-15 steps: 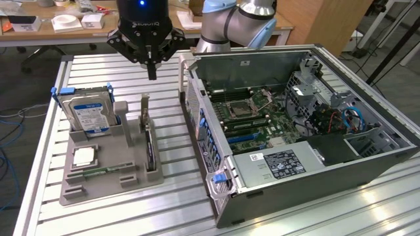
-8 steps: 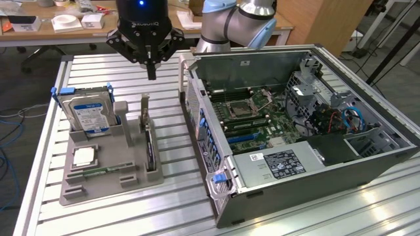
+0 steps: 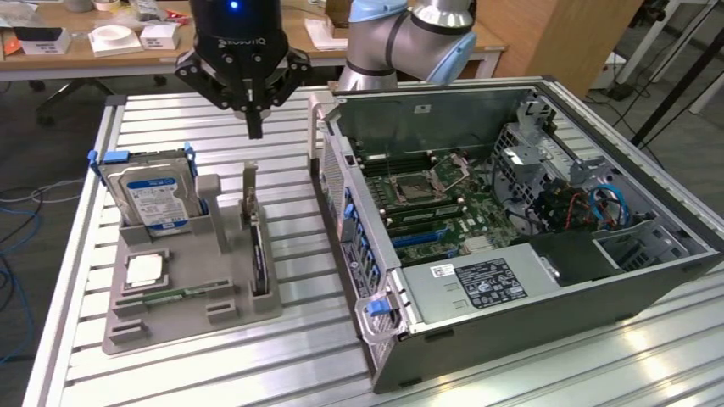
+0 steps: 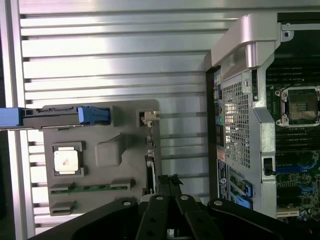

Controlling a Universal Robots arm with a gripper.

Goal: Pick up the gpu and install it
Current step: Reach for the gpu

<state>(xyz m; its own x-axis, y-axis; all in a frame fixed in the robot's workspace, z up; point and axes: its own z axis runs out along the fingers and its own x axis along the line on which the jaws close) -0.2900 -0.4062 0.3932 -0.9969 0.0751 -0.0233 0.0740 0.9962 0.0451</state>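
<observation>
The gripper is hanging over the far end of the holder tray, which is sitting on the desk. Just beneath the gripper, the gpu is standing on edge in a tray slot. To the exterior view's left of the gripper, the hard drive is standing upright, with the processor lying flat and the memory stick standing on edge in front of it. To the exterior view's right, the computer case is lying open, holding the motherboard.
</observation>
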